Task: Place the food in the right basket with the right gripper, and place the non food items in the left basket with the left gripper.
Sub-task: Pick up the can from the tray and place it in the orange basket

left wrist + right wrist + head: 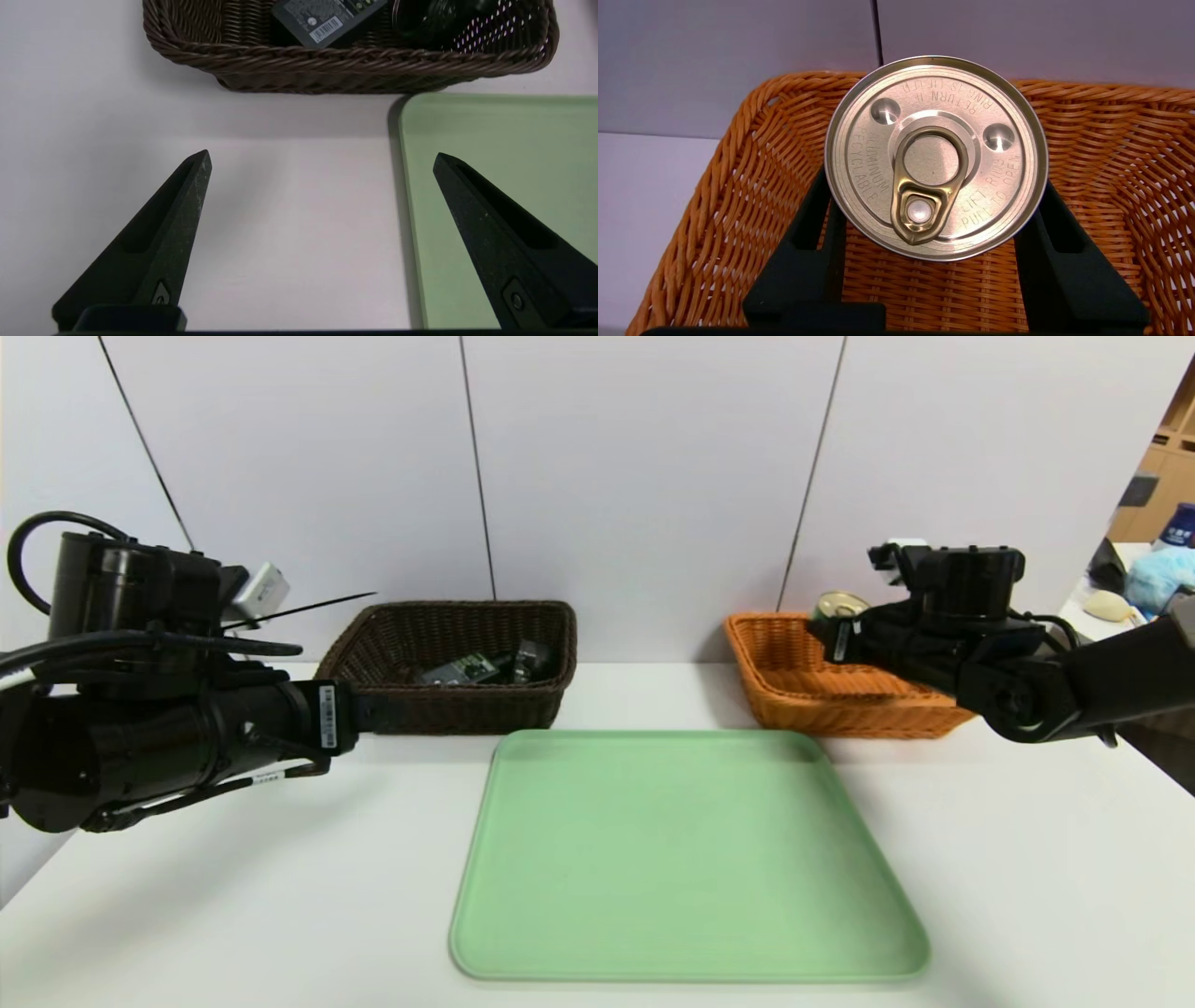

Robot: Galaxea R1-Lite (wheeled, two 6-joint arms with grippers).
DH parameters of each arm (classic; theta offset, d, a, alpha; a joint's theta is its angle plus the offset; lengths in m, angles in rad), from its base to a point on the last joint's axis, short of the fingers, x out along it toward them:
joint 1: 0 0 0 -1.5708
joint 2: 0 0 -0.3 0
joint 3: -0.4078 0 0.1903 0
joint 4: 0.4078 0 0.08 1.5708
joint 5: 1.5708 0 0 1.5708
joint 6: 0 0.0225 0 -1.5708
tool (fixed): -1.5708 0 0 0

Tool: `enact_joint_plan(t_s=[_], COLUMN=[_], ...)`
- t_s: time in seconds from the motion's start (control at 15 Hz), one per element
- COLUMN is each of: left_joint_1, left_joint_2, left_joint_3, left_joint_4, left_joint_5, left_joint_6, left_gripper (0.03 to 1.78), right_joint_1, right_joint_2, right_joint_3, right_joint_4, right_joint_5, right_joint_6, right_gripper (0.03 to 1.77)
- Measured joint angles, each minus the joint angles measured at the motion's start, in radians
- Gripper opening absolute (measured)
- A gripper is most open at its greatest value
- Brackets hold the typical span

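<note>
The food, a small round tin can point(936, 156) with a gold pull-tab lid, hangs over the right basket point(738, 186), an orange-tan wicker one. My right gripper point(934, 186) is shut on the can's sides. In the head view the can point(839, 606) sits above the basket's point(794, 695) back left part, held by the right gripper point(834, 625). The non food items lie in the dark brown left basket point(327, 58): a dark box point(327, 18) and a shiny dark rounded thing. My left gripper point(322, 156) is open and holds nothing, above the table in front of that basket.
A green tray point(681, 859) lies in the middle of the white table point(233, 915), between and in front of the two baskets. Its left edge point(406, 196) runs under my left gripper. A white wall stands close behind the baskets. Shelves and clutter point(1153, 569) are at far right.
</note>
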Motion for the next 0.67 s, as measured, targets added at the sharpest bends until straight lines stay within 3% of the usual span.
enact_joint_plan(t_s=[0.67], left_joint_1=[-0.002], left_joint_2=[-0.036], left_joint_3=[0.010], left_joint_4=[0.006], left_joint_5=[0.013], left_joint_6=[-0.008], left_gripper=[1.69], right_joint_1=[-0.017], right_joint_2=[0.023], right_joint_3=[-0.020], right_joint_4=[0.004], right_joint_5=[0.001], right_joint_6=[-0.008], right_gripper=[1.02])
